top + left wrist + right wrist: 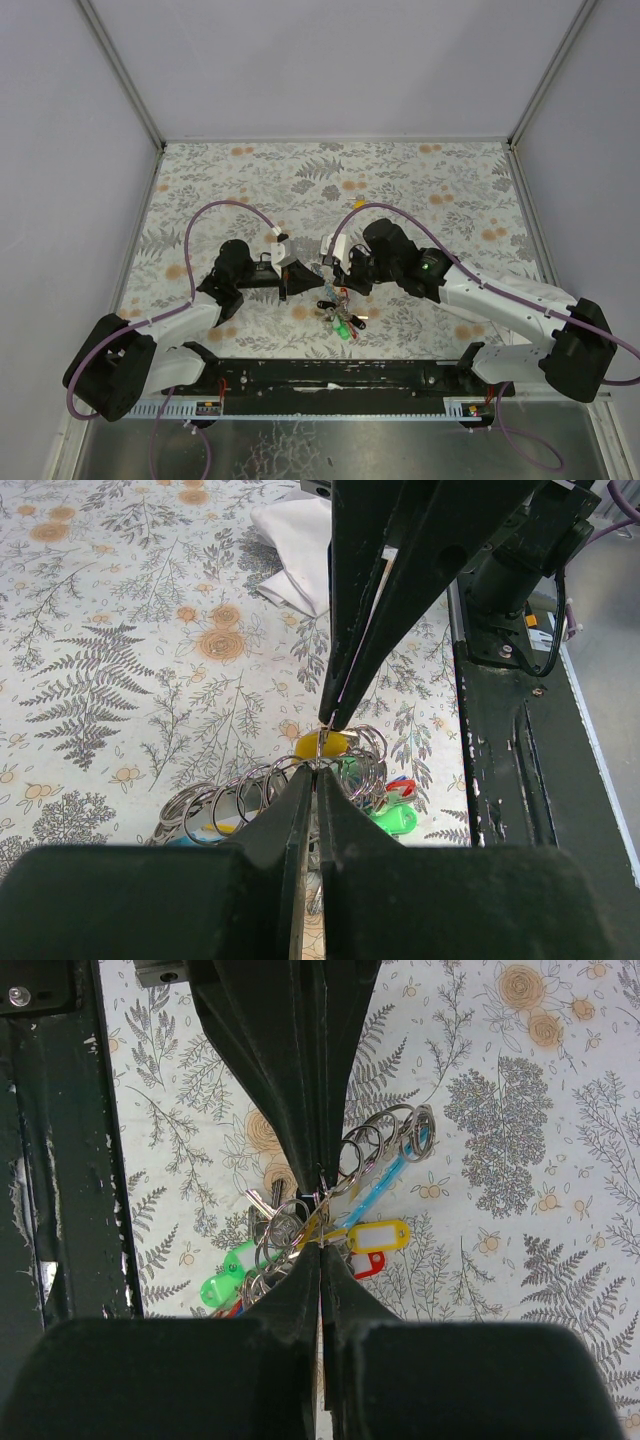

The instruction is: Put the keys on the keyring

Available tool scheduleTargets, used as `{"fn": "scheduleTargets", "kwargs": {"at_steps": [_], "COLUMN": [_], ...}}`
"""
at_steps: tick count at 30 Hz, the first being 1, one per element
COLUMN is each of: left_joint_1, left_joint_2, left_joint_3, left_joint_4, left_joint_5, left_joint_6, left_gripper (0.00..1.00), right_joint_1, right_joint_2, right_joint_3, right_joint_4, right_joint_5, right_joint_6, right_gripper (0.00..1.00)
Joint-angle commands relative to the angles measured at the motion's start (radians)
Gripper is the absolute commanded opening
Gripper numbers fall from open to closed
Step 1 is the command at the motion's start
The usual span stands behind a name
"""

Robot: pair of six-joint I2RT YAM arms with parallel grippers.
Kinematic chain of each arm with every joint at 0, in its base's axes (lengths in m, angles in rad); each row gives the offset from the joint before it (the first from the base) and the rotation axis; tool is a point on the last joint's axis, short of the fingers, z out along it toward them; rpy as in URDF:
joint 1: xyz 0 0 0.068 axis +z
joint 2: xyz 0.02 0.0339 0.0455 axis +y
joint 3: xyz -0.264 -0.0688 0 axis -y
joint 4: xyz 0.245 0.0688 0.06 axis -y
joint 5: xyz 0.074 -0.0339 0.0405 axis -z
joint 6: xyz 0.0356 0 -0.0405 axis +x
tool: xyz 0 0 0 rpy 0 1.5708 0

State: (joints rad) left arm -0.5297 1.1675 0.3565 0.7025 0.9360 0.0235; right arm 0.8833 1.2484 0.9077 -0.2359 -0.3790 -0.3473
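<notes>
near the front middle of the floral table [420, 180], just ahead of the arm bases, the keys [342, 318] hang in one small bunch, with green, red and yellow caps showing. both arms reach in over the bunch from either side. the left gripper [322, 745] has its jaws drawn almost together, with the thin silver wire of the keyring [283, 1222] caught between the tips. the right gripper [320, 1218] is pinched just as narrow on that same loop. in the right wrist view a yellow-capped key [378, 1235] hangs just beside the tips, a red one [366, 1265] touches it below, and a green one [220, 1288] sits on the other side. a light-blue strip [385, 1185] slants up to a bunch of silver rings [385, 1135]
</notes>
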Motion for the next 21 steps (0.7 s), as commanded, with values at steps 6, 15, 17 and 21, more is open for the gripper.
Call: {"fn": "scheduleTargets", "kwargs": {"at_steps": [6, 15, 17, 21], "left_joint_1": [-0.008, -0.007, -0.007, -0.007], "left_joint_2": [-0.013, -0.007, -0.008, -0.006], "left_joint_3": [-0.010, -0.007, -0.006, -0.005], "left_joint_4": [0.038, 0.037, 0.037, 0.035], "left_joint_5": [0.005, 0.017, 0.017, 0.021], "left_joint_6": [0.015, 0.016, 0.016, 0.018], "left_gripper": [0.00, 0.00, 0.00, 0.00], "right_joint_1": [0.009, 0.009, 0.008, 0.008], "right_joint_2": [-0.025, -0.040, -0.041, -0.039], "right_joint_3": [0.037, 0.029, 0.026, 0.026], "right_joint_4": [-0.005, -0.002, 0.005, 0.018], "right_joint_5": [0.047, 0.029, 0.012, -0.004], "right_joint_6": [0.012, 0.006, -0.001, -0.008], "right_gripper": [0.00, 0.00, 0.00, 0.00]}}
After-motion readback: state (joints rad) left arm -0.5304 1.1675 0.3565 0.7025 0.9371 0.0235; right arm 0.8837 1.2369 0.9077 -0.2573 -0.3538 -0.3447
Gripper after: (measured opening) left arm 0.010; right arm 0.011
